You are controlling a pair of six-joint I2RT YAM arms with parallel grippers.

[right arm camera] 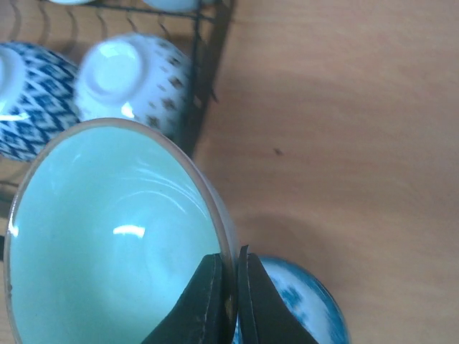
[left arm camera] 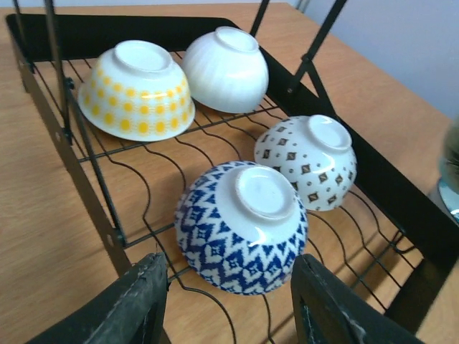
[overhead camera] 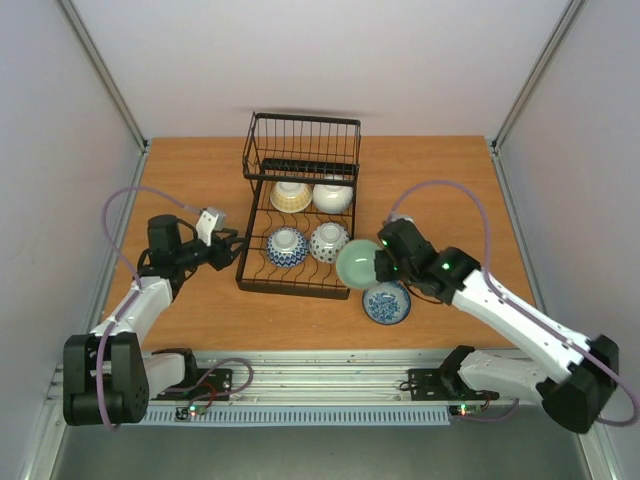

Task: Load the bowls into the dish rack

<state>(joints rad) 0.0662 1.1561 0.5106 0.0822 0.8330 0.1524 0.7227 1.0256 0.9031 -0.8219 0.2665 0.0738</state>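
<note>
The black wire dish rack (overhead camera: 247, 222) stands mid-table. Upside down in it lie a yellow-dotted bowl (overhead camera: 290, 195), a plain white bowl (overhead camera: 333, 194), a blue-and-white zigzag bowl (overhead camera: 287, 246) and a white bowl with brown diamonds (overhead camera: 329, 241). My right gripper (right arm camera: 231, 287) is shut on the rim of a pale green bowl (right arm camera: 107, 244), held tilted at the rack's front right corner. Below it, a blue patterned bowl (overhead camera: 386, 302) sits upright on the table. My left gripper (left arm camera: 229, 308) is open at the rack's left side, its fingers just short of the zigzag bowl (left arm camera: 240, 226).
The rack's taller basket section (overhead camera: 303, 148) rises at its far end. White walls enclose the wooden table (overhead camera: 450, 190) on three sides. Bare wood lies left and right of the rack.
</note>
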